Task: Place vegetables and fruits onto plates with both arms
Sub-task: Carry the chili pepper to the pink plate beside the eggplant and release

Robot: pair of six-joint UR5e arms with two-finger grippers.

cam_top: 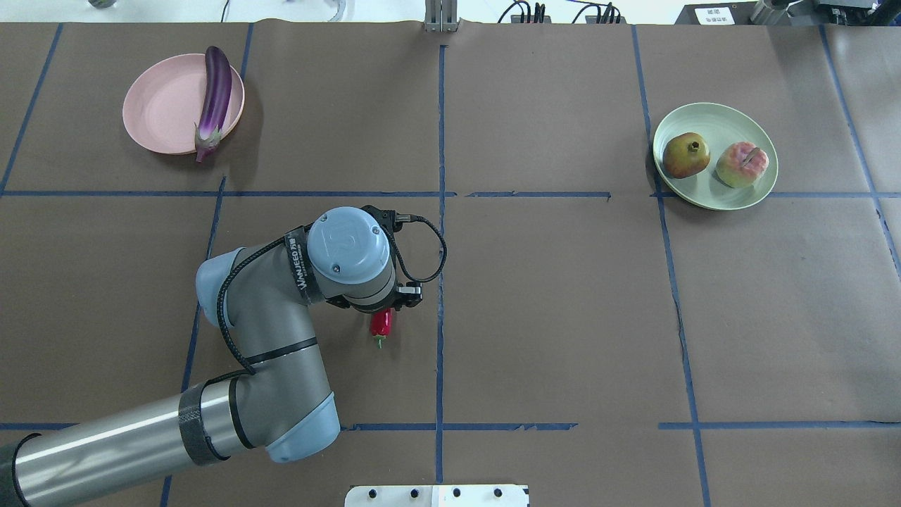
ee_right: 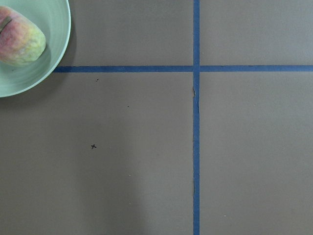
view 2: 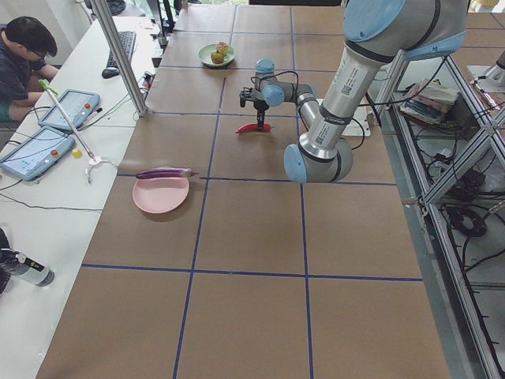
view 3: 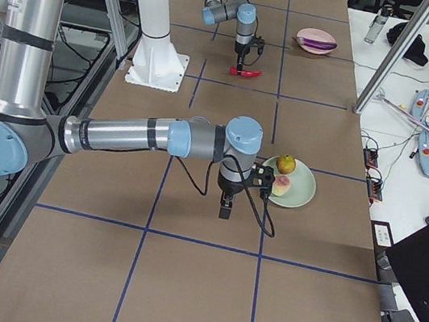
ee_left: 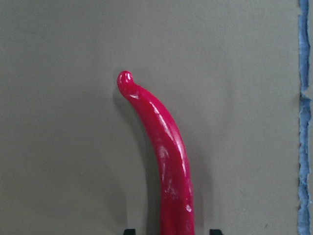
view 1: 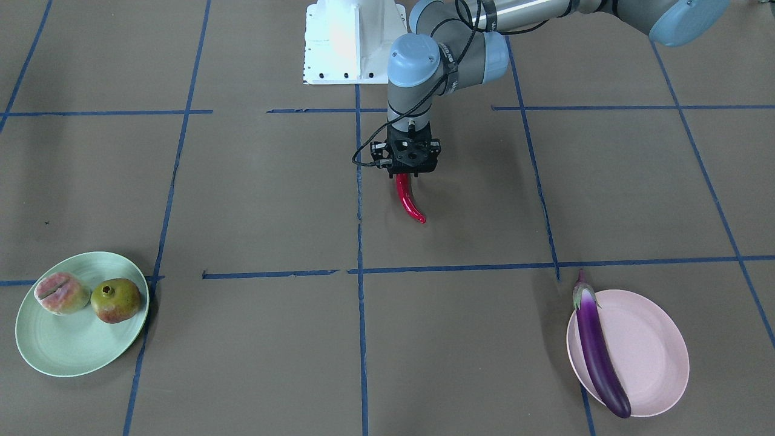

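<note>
The red chili pepper point(view 1: 410, 203) lies near the table's middle, close to the robot base; its green stem shows in the overhead view point(cam_top: 381, 325). My left gripper point(view 1: 408, 175) is low over its thick end. In the left wrist view the two fingertips point(ee_left: 128, 231) stand either side of the chili point(ee_left: 164, 156) without touching it. The eggplant point(view 1: 596, 348) lies across the pink plate point(view 1: 651, 357). The peach point(view 1: 60, 293) and the pomegranate point(view 1: 115, 300) sit on the green plate point(view 1: 69, 354). My right gripper point(view 3: 225, 208) hangs beside that plate; I cannot tell whether it is open.
The white robot base point(view 1: 348, 42) stands at the table's edge behind the chili. Blue tape lines point(view 1: 359, 272) divide the brown tabletop. A side desk with tablets point(view 2: 47, 134) and a metal pole point(view 2: 118, 55) runs along the far edge, with a person there.
</note>
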